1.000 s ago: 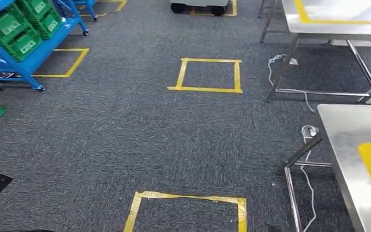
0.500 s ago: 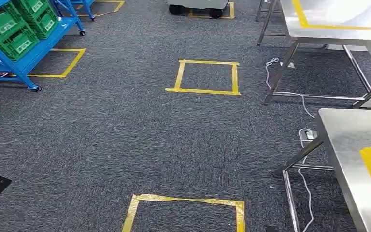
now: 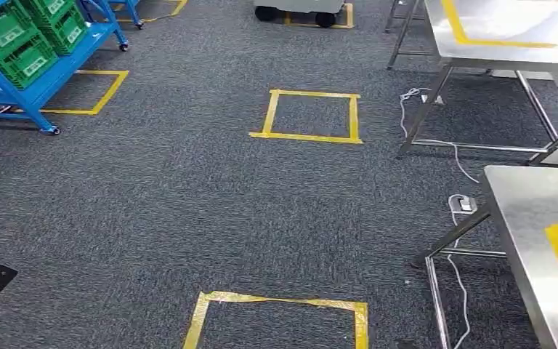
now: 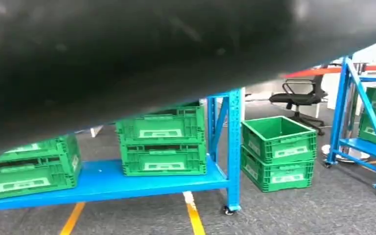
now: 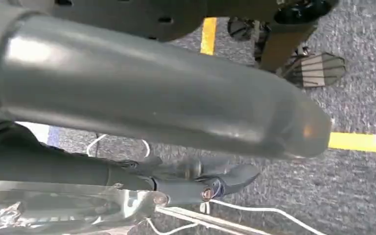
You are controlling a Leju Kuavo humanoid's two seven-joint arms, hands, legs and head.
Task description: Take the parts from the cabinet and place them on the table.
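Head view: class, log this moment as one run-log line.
phase: on the floor between rack and tables | blue rack: green crates shelved | near steel table: no parts seen on it | right robot hand: holds nothing

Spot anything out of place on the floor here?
Loose white cables and a power strip trail across the carpet by the steel table legs, a possible trip risk. The nearest yellow tape square looks wrinkled.

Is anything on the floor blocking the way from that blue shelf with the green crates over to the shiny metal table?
Nothing visible does. Between the blue rack holding green crates and the steel table lies open carpet marked with flat yellow tape squares. A white cable lies by the table's legs.
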